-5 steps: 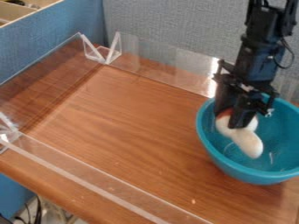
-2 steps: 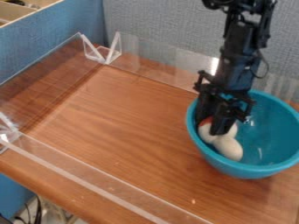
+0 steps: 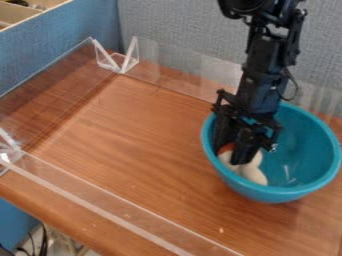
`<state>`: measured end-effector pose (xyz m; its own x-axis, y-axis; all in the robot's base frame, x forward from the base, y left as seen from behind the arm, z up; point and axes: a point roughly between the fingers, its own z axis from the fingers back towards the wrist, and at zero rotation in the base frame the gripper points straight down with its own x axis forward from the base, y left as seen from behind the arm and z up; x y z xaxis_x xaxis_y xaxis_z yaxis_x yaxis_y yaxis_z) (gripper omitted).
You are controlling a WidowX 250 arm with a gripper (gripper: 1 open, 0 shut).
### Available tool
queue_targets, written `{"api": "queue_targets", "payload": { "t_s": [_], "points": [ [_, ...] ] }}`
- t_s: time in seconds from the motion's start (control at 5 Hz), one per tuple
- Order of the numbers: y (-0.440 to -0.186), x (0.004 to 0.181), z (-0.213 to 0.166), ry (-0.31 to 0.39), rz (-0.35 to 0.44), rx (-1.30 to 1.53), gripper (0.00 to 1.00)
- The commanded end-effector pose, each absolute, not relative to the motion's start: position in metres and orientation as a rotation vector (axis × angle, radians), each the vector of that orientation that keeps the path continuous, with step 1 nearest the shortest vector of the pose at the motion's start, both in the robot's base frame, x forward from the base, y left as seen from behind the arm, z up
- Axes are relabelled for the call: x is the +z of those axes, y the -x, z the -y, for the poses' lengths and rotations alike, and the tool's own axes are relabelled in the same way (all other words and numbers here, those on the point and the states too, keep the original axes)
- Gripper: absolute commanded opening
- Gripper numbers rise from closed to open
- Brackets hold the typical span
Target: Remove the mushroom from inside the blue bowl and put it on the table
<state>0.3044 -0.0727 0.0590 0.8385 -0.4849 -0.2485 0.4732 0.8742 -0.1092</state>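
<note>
One mushroom point(image 3: 249, 168) is seen inside the blue bowl point(image 3: 305, 150), lying on the bottom, with the gripper at its upper end.

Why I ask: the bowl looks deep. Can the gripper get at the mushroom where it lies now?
Probably yes. The gripper is already down inside the blue bowl, right at the mushroom, with nothing else in the bowl blocking it. Whether its fingers grip it I cannot tell.
</note>
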Motion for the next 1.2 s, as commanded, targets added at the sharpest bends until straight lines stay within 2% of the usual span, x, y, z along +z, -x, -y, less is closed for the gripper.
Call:
{"api": "queue_targets", "payload": {
  "t_s": [0.0, 0.2, 0.6, 1.0],
  "points": [
    [-0.298, 0.086, 0.067, 0.035, -0.193, -0.565, 0.0],
    [-0.289, 0.088, 0.064, 0.027, -0.196, -0.633, 0.0],
    [-0.276, 0.114, 0.054, 0.017, -0.157, -0.577, 0.0],
    [-0.268, 0.126, 0.059, 0.01, -0.128, -0.5, 0.0]
  ]
}}
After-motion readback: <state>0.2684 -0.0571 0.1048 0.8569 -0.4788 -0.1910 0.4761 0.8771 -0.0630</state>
